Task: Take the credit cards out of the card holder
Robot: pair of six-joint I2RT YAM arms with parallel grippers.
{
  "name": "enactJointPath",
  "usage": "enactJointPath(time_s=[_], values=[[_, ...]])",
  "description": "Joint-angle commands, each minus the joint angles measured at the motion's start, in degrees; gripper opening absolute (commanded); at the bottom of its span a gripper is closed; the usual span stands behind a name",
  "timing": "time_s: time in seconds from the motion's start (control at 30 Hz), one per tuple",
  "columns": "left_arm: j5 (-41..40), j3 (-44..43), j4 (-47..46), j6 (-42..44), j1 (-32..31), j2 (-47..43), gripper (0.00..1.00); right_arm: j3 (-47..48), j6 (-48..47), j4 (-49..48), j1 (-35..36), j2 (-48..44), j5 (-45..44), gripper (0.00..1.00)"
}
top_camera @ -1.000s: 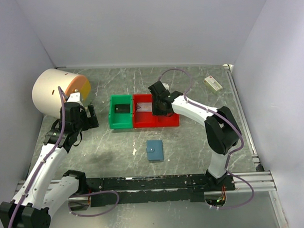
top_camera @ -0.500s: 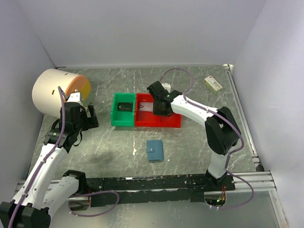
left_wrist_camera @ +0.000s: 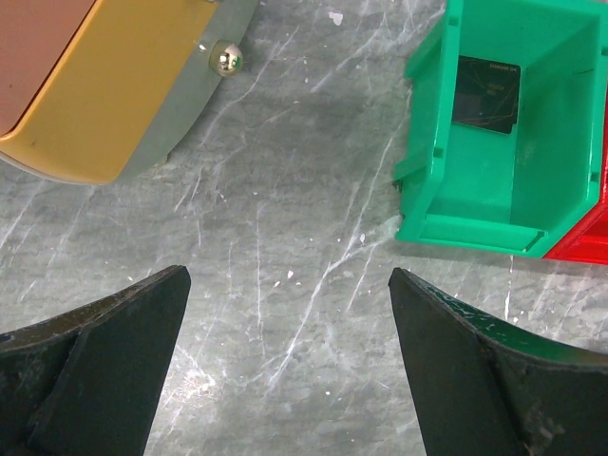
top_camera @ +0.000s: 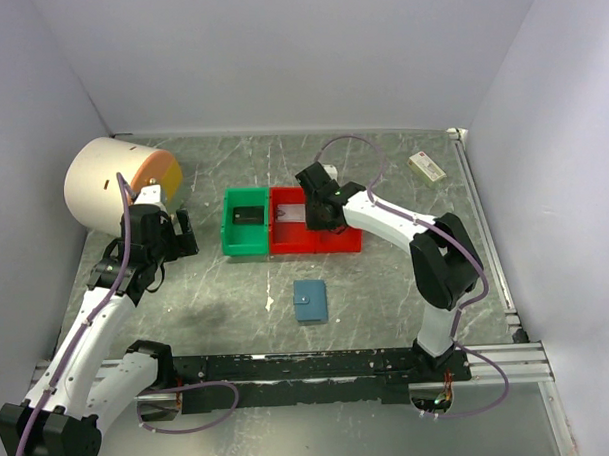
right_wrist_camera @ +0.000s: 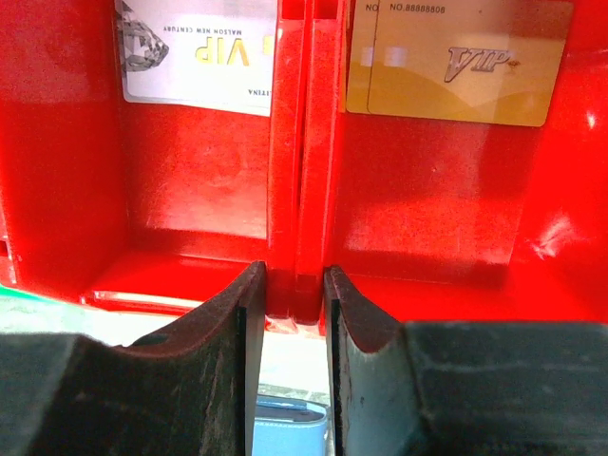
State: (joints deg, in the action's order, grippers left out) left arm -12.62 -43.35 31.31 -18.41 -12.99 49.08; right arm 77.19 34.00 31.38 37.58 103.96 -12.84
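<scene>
Small flat blue card holder [top_camera: 310,301] lies on the grey table [top_camera: 237,290]. A white plastic card [right_wrist_camera: 199,57] and seemingly 2 gold cards [right_wrist_camera: 461,62], light, stiff and slick, lie in red plastic bins [right_wrist_camera: 76,142]: pinch an edge. Right hand [right_wrist_camera: 294,275] clamps the bins' joined walls; left hand [left_wrist_camera: 285,285] gapes, empty.

- Right claw [top_camera: 320,217], clamped on the adjoining inner walls of the pair of red bins [top_camera: 335,244], has shifted slightly toward the far wall over the last second
- Pair of red bins has slid a little rightward and away from the arm bases across the table [top_camera: 387,285]
- Green bin [top_camera: 243,248], touching the red pair's left side, has moved the same way with it
</scene>
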Motion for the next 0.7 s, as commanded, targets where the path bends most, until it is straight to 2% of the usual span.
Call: enactJointPath(time_s=[0.0, 0.1, 0.23, 0.33, 0.4, 0.43, 0.53, 0.67], values=[[0.07, -1.25, -0.72, 0.05, -0.54, -0.39, 0.99, -1.21, -2.73, -3.67, -0.01, -0.42, 1.37, 0.28], [0.14, -1.29, -0.64, 0.14, -0.63, -0.10, 0.99, -1.11, -2.55, -3.16, 0.03, -0.31, 0.62, 0.32], [0.23, -1.32, -0.64, 0.17, -0.63, 0.14, 0.99, 0.09, -2.36, -1.94, -0.05, -0.44, 1.39, 0.44], [0.40, -1.33, -0.72, 0.22, -0.66, 0.01, 0.99, 1.44, -2.97, -1.11, -0.05, -1.93, 1.72, 0.56], [0.48, -1.27, -0.85, 0.30, -0.72, -0.16, 1.00, 2.62, -3.29, 0.06, -0.04, -3.39, 0.88, 0.69], [0.57, -1.22, -0.89, 0.38, -0.72, -0.21, 1.00, 3.29, -3.40, 0.92, -0.01, -4.21, 0.00, 0.71], [0.86, -1.20, -0.98, 0.39, -0.72, -0.45, 1.00, 2.19, -3.02, 1.84, 0.00, -8.68, -2.25, 0.74], [2.30, -0.79, -1.65, 0.65, -0.70, -0.69, 0.99, -7.50, -0.87, -2.89, -0.05, -18.82, 1.93, 0.74]])
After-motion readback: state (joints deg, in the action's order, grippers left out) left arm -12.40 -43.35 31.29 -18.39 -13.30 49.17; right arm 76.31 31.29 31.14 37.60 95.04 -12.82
